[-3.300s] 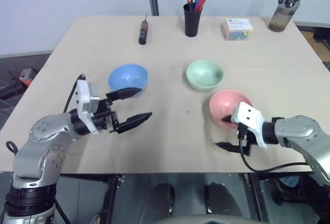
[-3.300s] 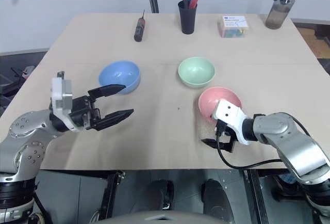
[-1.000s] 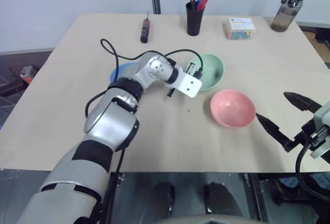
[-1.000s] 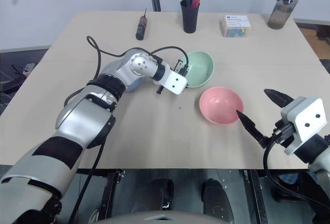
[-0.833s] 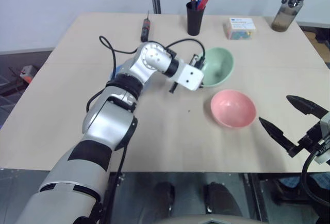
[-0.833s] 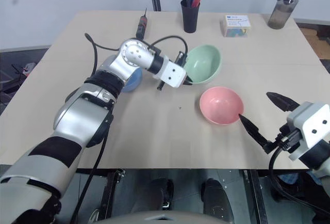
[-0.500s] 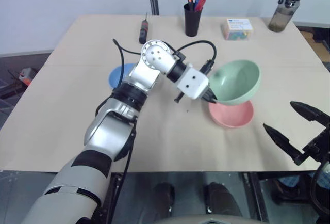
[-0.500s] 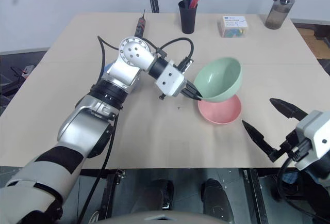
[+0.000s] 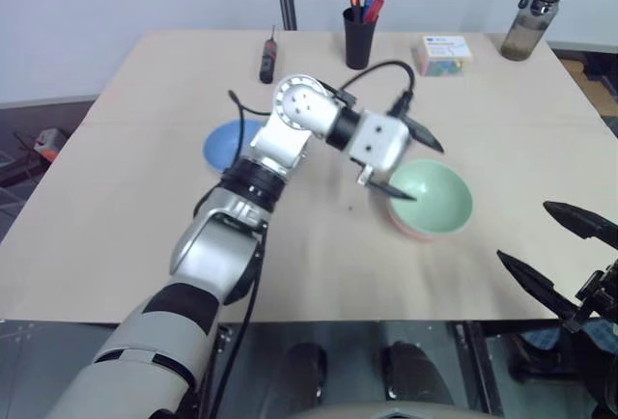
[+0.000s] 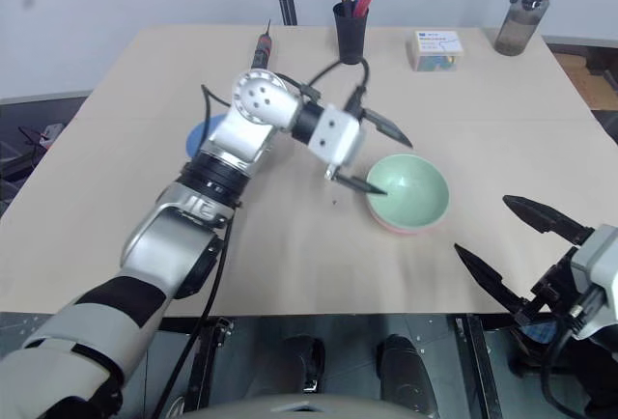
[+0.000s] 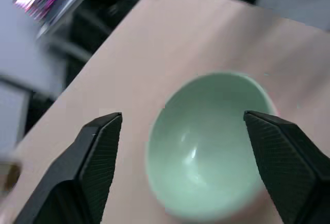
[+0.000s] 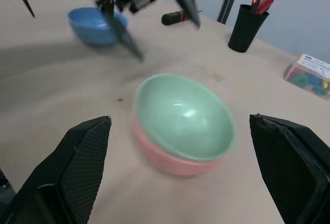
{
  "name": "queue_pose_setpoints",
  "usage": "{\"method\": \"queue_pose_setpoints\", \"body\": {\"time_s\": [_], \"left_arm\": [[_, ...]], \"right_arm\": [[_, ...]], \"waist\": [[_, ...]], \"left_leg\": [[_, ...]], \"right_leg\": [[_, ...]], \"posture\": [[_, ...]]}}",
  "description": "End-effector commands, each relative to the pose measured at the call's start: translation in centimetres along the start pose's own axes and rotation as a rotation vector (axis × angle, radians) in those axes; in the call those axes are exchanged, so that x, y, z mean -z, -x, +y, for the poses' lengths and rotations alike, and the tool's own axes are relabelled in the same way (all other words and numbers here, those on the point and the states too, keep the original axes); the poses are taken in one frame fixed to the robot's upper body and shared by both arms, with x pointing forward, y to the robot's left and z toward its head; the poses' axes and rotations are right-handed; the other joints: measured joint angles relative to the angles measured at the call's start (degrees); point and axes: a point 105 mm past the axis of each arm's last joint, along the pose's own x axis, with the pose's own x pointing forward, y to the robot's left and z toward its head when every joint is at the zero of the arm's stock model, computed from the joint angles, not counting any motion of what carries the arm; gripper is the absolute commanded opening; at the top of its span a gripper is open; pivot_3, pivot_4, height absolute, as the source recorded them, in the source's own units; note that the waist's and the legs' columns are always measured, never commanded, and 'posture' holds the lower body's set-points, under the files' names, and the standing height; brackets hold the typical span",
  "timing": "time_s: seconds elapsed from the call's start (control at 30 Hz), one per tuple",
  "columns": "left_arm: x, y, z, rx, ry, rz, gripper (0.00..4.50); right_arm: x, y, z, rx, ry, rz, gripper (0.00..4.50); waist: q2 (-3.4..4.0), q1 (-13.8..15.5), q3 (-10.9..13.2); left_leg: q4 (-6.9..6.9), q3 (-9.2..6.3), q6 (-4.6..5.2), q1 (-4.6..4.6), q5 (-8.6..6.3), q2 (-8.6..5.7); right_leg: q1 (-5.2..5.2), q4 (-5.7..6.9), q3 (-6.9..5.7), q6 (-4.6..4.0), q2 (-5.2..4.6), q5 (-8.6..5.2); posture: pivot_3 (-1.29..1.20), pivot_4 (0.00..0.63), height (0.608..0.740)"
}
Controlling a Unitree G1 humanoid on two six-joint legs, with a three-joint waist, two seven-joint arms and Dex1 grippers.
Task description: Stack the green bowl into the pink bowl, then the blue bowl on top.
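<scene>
currently the green bowl (image 9: 432, 192) sits nested in the pink bowl (image 12: 167, 158), right of centre on the table (image 9: 145, 207). left gripper (image 9: 410, 160) hovers just above the green bowl's left rim, fingers spread wide, holding nothing. right gripper (image 9: 557, 251) waits at the lower right edge, fingers wide apart, empty. blue bowl (image 9: 230, 142) stands well apart, left of centre.

No legible text showing. Yellow mark on bottle (image 9: 537, 15) at table's 1 o'clock corner, printing on small box (image 9: 445, 54) at 12 to 1 o'clock: both staying too small to read.
</scene>
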Motion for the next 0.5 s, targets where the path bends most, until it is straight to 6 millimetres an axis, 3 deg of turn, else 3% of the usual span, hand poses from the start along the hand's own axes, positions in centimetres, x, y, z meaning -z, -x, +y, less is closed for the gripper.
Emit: {"method": "queue_pose_setpoints", "body": {"time_s": [0.03, 0.13, 0.23, 0.37, 0.5], "left_arm": [[3.4, 5.0, 0.6, -0.207, 0.088, 0.254, 4.09], [6.2, 9.8, -0.7, -0.32, 0.173, 0.513, 4.09], [6.5, 13.1, -2.3, -0.408, 0.233, 0.656, 4.09], [6.4, 15.4, -4.9, -0.432, 0.289, 0.798, 4.09], [6.9, 15.7, -6.8, -0.427, 0.334, 0.887, 4.09]], "right_arm": [[-1.1, -1.9, 1.0, -0.096, 0.031, -0.068, 4.5], [-1.8, -3.7, 1.4, -0.17, 0.037, -0.136, 4.5], [-2.2, -5.1, 1.2, -0.223, 0.051, -0.172, 4.5], [-1.9, -6.4, 0.8, -0.28, 0.051, -0.19, 4.5], [-1.7, -7.3, 0.6, -0.327, 0.049, -0.197, 4.5]], "waist": [[0.03, 0.07, -0.02], [0.01, -0.89, 0.0], [-0.05, -0.82, 0.04], [-0.09, 0.61, 0.06], [-0.09, 1.25, 0.06]], "left_leg": [[0.0, 0.0, 0.0, 0.01, 0.0, 0.01], [0.0, 0.06, -0.01, 0.07, 0.0, 0.08], [0.01, -0.03, -0.01, 0.01, 0.01, 0.1], [0.02, -0.09, -0.13, -0.15, 0.08, 0.09], [0.02, -0.14, -0.22, -0.14, 0.12, 0.08]], "right_leg": [[0.0, 0.0, -0.01, 0.0, 0.01, 0.0], [0.01, 0.01, 0.08, 0.0, 0.03, 0.0], [0.0, -0.02, -0.01, 0.0, 0.01, 0.0], [-0.06, -0.11, -0.09, 0.0, -0.08, 0.0], [-0.02, -0.1, -0.17, 0.0, -0.09, 0.0]], "posture": [[0.0, 0.15, 0.74], [0.0, 0.15, 0.74], [0.0, 0.15, 0.74], [0.0, 0.15, 0.74], [0.0, 0.15, 0.74]]}}
